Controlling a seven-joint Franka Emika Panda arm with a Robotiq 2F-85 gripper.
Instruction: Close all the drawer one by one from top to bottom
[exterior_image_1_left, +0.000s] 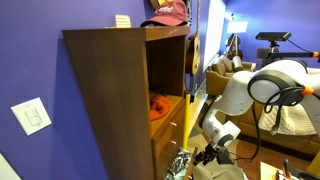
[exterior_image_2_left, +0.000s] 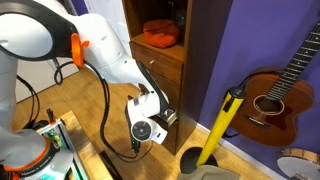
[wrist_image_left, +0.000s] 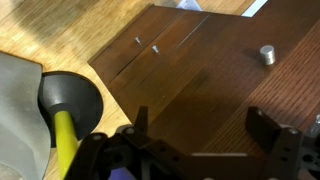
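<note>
The drawers (exterior_image_2_left: 168, 72) are dark-brown wood fronts stacked below the cabinet's open shelf; they also show in an exterior view (exterior_image_1_left: 172, 128). In the wrist view the cabinet's wood (wrist_image_left: 200, 70) fills the middle and right of the frame, with a round metal knob (wrist_image_left: 267, 53) at the upper right. My gripper (wrist_image_left: 200, 125) is open and empty, its fingers spread just in front of the wood. In both exterior views the gripper (exterior_image_2_left: 158, 116) (exterior_image_1_left: 213, 135) is low, by the lower drawers. I cannot tell how far each drawer stands out.
A yellow post (exterior_image_2_left: 226, 118) with a round black base (wrist_image_left: 70, 100) stands on the floor next to the cabinet. A guitar (exterior_image_2_left: 280, 95) leans on the purple wall. An orange object (exterior_image_2_left: 160, 33) lies in the open shelf. A red cap (exterior_image_1_left: 168, 12) sits on the cabinet top.
</note>
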